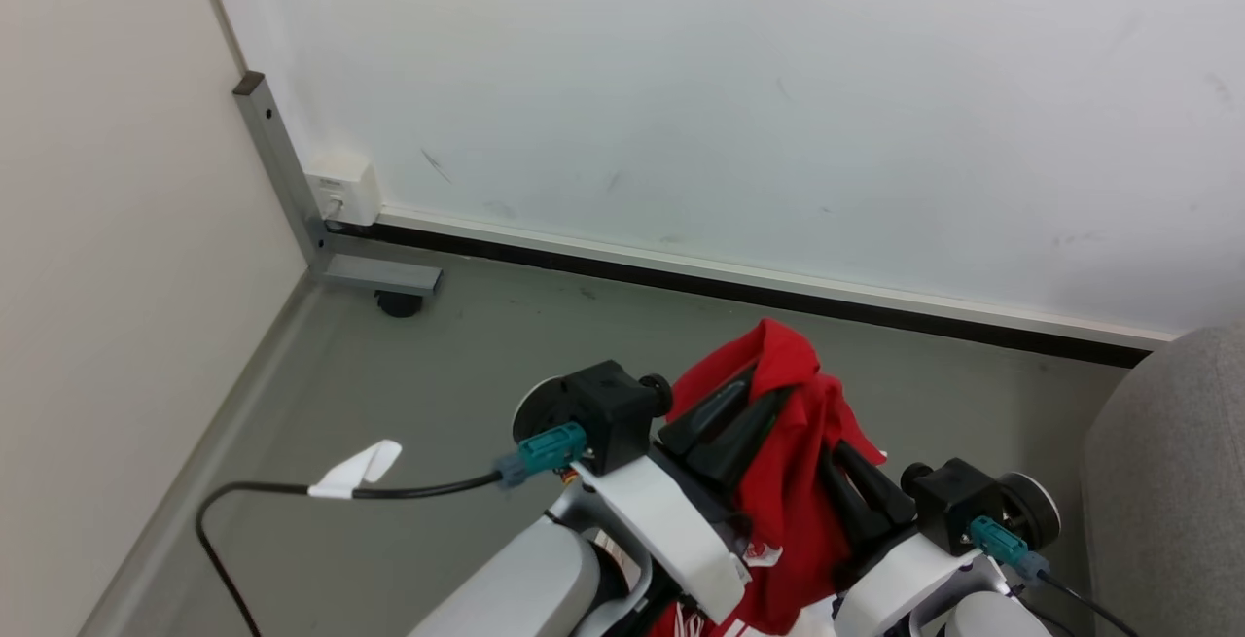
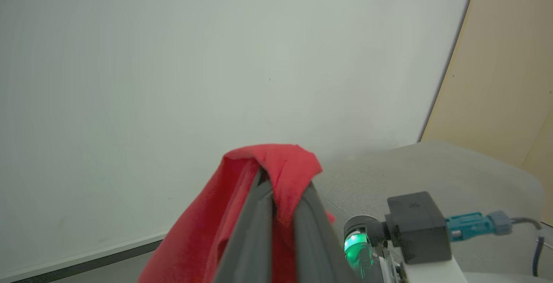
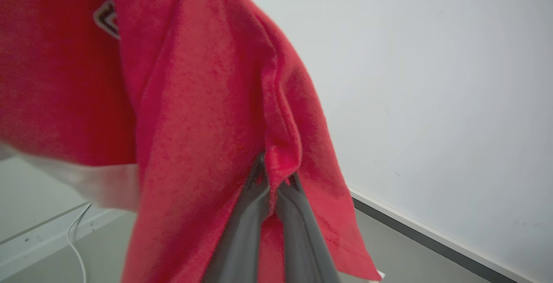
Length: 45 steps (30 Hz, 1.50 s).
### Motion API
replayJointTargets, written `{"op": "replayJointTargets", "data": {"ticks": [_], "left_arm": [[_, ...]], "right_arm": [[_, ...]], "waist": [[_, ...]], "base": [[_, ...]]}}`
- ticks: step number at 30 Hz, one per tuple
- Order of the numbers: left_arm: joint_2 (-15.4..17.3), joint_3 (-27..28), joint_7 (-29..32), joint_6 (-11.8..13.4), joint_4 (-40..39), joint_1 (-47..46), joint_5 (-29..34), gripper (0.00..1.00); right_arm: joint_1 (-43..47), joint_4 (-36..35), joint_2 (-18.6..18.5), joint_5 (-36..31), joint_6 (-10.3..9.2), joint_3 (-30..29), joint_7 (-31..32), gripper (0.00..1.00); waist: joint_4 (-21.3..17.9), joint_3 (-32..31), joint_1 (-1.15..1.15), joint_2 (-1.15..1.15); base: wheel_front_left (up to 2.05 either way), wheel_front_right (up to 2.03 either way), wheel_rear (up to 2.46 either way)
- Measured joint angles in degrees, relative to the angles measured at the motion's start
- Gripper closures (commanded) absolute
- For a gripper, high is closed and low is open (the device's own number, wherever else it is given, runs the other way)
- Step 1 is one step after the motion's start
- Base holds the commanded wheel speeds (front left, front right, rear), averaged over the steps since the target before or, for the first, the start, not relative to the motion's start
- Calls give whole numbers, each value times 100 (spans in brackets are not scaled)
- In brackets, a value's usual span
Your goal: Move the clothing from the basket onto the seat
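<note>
Left gripper (image 1: 754, 402) and right gripper (image 1: 842, 467), raised side by side near 6 o'clock of the head view, fingers pointing toward 12 o'clock; each is clamped on a fold of the clothing (image 1: 790, 491), which peaks over the left fingertips and hangs down between the two forearms. In the left wrist view the left gripper (image 2: 285, 184) has red cloth caught between its fingers and draped over their tips; in the right wrist view the right gripper (image 3: 276, 175) pinches a gathered ridge of the same cloth, with a small logo (image 3: 106, 17) at 10 o'clock. The clothing hangs in the air above the floor (image 1: 467, 365), before the wall (image 1: 739, 83); the seat (image 1: 1167, 481) lies at 4 o'clock of the head view, apart from the cloth. The two-point hold probably shares the weight and keeps the hem off the floor; the high carry probably serves to clear the seat's rounded edge. The task is judged mid-transfer; the next move calls for the left gripper to let go, leaving the cloth to the right gripper, then a swing toward the seat. The trailing cloth may snag on a forearm.
</note>
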Motion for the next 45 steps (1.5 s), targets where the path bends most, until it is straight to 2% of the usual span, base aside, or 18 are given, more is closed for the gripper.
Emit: {"op": "replayJointTargets", "data": {"ticks": [11, 12, 13, 14, 15, 22, 28, 37, 45], "left_arm": [[118, 104, -119, 96, 288, 57, -57, 100], [141, 99, -140, 103, 335, 81, -57, 95], [141, 99, -140, 103, 335, 81, -57, 65], [151, 99, -146, 112, 359, 96, -57, 16], [153, 91, -162, 123, 379, 111, -58, 0], [152, 40, -299, 116, 450, 245, -99, 0], [188, 7, -493, 105, 524, 310, -86, 0], [176, -33, -772, 143, 725, 309, 90, 0], [172, -24, -906, 126, 842, 299, 342, 0]], "right_arm": [[155, -466, 5, 49, 0, -298, 0, 100], [183, -580, -20, 53, 0, -381, 0, 100], [183, -580, -20, 53, 0, -381, 0, 100], [187, -634, -42, 53, 0, -439, 0, 100], [188, -695, -63, 53, 0, -492, -1, 100], [215, -944, -202, 54, 0, -747, 2, 100], [195, -1149, -359, 78, 0, -958, 1, 100], [177, -1752, -765, -60, 0, -1479, 1, 100], [339, -2098, -844, -142, 0, -1731, 1, 100]], "waist": [[-172, 17, 0, 0], [-224, 21, 0, 0], [-224, 21, 0, 0], [-254, 23, 0, 0], [-290, 24, 0, 0], [-648, 52, 0, 0], [-1116, 90, 0, 0], [-2065, 222, 0, 0], [-2864, 388, 0, 0]], "base": [[0, 0, 0], [0, 0, 0], [0, 0, 0], [0, 0, 0], [0, 0, 0], [0, 0, 0], [0, 0, 0], [0, 0, 0], [0, 0, 0]]}}
